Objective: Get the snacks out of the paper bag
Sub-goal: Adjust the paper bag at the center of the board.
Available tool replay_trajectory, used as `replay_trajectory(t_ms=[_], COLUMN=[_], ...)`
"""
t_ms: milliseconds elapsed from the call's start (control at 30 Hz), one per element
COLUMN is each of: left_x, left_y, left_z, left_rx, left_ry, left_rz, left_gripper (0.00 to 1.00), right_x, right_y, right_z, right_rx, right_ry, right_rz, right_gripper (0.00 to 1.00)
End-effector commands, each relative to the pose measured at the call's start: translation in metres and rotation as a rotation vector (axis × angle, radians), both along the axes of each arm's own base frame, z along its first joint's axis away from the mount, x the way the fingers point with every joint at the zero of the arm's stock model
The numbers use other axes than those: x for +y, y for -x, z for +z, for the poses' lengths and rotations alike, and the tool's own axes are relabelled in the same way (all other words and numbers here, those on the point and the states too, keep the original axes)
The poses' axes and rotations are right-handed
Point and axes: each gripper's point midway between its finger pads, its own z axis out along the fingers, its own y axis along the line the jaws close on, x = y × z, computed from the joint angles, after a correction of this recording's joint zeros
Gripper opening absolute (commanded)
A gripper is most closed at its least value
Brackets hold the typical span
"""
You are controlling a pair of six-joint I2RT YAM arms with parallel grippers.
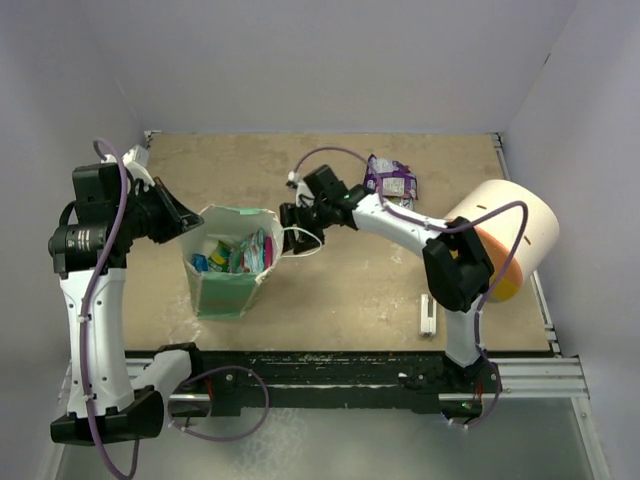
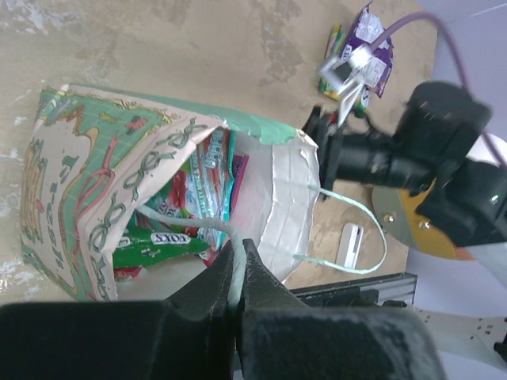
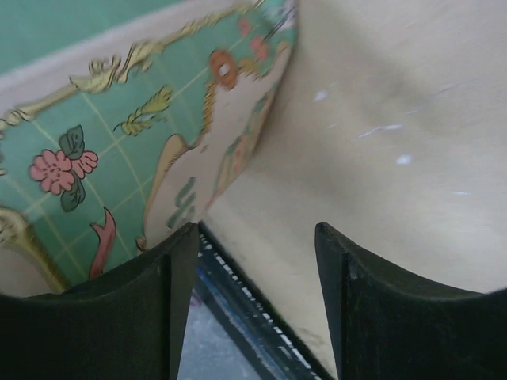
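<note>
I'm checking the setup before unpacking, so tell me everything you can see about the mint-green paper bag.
The paper bag is small, made of mint-green paper printed with flowers and ribbons, and white inside. It stands upright on the table with its mouth open upward and snacks packed inside. It has thin pale string handles. The left gripper is shut on one string handle, and the other loop hangs free. The right gripper, jaws open, sits beside its outer wall; contact is unclear.

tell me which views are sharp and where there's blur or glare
top external: fairly sharp, evenly lit, no harsh glare, paper bag clear; left wrist: snacks in focus, left pincer a dark blur up close; right wrist: bag print soft, right pincer dark and underlit
</note>
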Motion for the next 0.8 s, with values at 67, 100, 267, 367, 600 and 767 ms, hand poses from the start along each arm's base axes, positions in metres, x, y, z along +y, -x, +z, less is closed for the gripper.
replay_trajectory(t_ms=[67,100,267,367,600,767], left_x=[0.013,0.014,0.016,0.008,-0.027,-0.034], left_y=[-0.024,-0.027,-0.053,-0.067,-0.058,-0.028], left_z=[0.034,0.038,0.065,0.078,0.077,0.048], left_rx=[-0.108,-0.121,-0.202,-0.252,-0.3,-0.233], left_ry=[-0.056,-0.064,-0.087,-0.065,0.106,0.144], left_rz=[0.043,0.042,0.015,-0.048,-0.208,-0.214], left_gripper=[0.0,0.0,0.0,0.0,0.0,0.0], right_x=[0.051,0.056,0.077,0.096,0.095,0.046], right_y=[0.031,0.03,0.032,0.03,0.041,0.033], right_z=[0.01,0.01,0.016,0.032,0.028,0.007], right_rx=[0.103,0.105,0.15,0.133,0.134,0.132], right_ry=[-0.137,-0.142,-0.191,-0.249,-0.23,-0.124], right_rz=[0.008,0.007,0.027,0.052,0.093,-0.008], right_gripper=[0.58,0.58,0.57,0.57,0.57,0.58])
